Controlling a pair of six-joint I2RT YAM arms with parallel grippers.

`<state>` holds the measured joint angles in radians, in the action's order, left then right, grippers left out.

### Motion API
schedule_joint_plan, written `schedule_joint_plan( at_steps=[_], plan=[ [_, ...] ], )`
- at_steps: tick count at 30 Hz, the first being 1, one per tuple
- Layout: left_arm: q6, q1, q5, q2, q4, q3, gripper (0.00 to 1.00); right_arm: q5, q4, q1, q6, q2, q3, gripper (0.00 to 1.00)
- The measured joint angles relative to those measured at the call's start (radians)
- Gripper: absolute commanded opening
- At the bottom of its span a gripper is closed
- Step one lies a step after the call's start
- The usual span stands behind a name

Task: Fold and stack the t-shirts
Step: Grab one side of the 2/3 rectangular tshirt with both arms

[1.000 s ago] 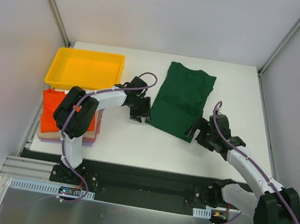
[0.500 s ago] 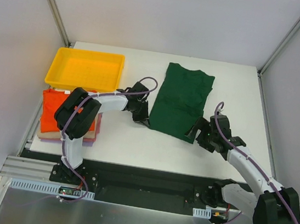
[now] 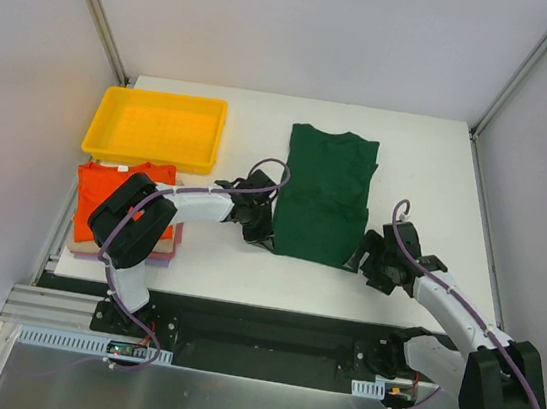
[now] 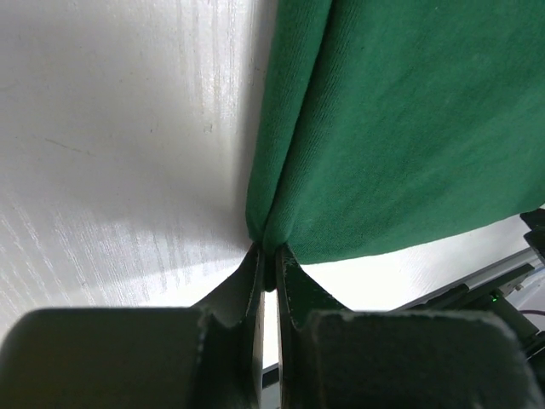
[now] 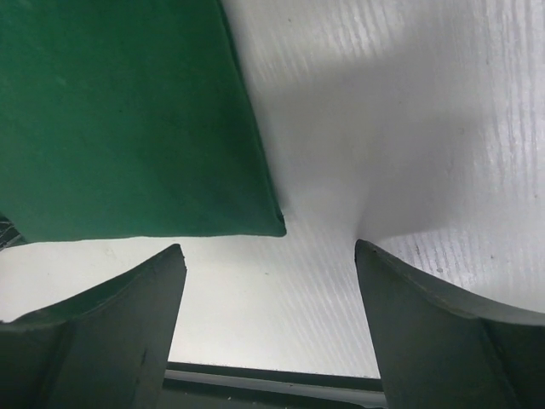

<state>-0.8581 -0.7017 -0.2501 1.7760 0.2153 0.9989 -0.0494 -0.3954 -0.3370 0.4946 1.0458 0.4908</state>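
The left jaws are pinched shut on the green t-shirt (image 3: pixel 326 186), gripping the near left corner of the folded cloth. In the left wrist view the two fingers (image 4: pixel 294 290) press together with a doubled edge of green fabric caught at their tips, and the rest of the shirt spreads away ahead of them and to their right, lying on the white surface (image 3: pixel 225 267). To the left of these jaws there is only bare surface, streaked with light.

The right jaws stand wide and hold nothing. They sit at the shirt's near right corner (the sharp point of the fold shows clearly in the right wrist view), with that corner just ahead of the tips, about midway between the two fingers, and touching neither. White surface fills the gap between the fingers.

The shirt lies flat between the two sets of jaws as a long rectangle, its neck end farthest from both.

Well off to the left of the left jaws, beyond the elbow of the left arm (image 3: pixel 193 202), an orange t-shirt (image 3: pixel 90 203) tops a low stack, with paler shirts (image 3: pixel 91 248) showing beneath its edge. The arm hides part of that stack. A yellow tray (image 3: pixel 148 158) sits just beyond it.
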Motion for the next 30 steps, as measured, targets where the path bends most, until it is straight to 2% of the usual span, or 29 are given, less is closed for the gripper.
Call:
schedule_joint_plan(
  at_steps=[7,15,20,22,26,30],
  plan=[
    [-0.018,-0.007,0.006,-0.002,-0.001,-0.002,0.00,0.020,0.019,0.003,0.026,-0.002,-0.027,0.58],
    [-0.018,-0.012,0.018,-0.006,-0.003,-0.005,0.00,0.056,0.065,0.005,0.029,0.037,-0.026,0.47],
    [-0.018,-0.012,0.019,-0.006,-0.003,-0.005,0.00,0.040,0.126,0.006,0.025,0.092,-0.018,0.19],
    [-0.018,-0.012,0.020,-0.006,-0.003,-0.005,0.00,0.031,0.138,0.006,0.026,0.105,-0.018,0.03],
    [-0.021,-0.013,0.023,-0.019,-0.009,-0.019,0.00,0.016,0.133,0.006,0.026,0.090,-0.031,0.01],
    [-0.020,-0.020,0.023,-0.079,-0.001,-0.072,0.00,-0.034,0.058,0.005,-0.008,-0.003,-0.040,0.01]
  ],
)
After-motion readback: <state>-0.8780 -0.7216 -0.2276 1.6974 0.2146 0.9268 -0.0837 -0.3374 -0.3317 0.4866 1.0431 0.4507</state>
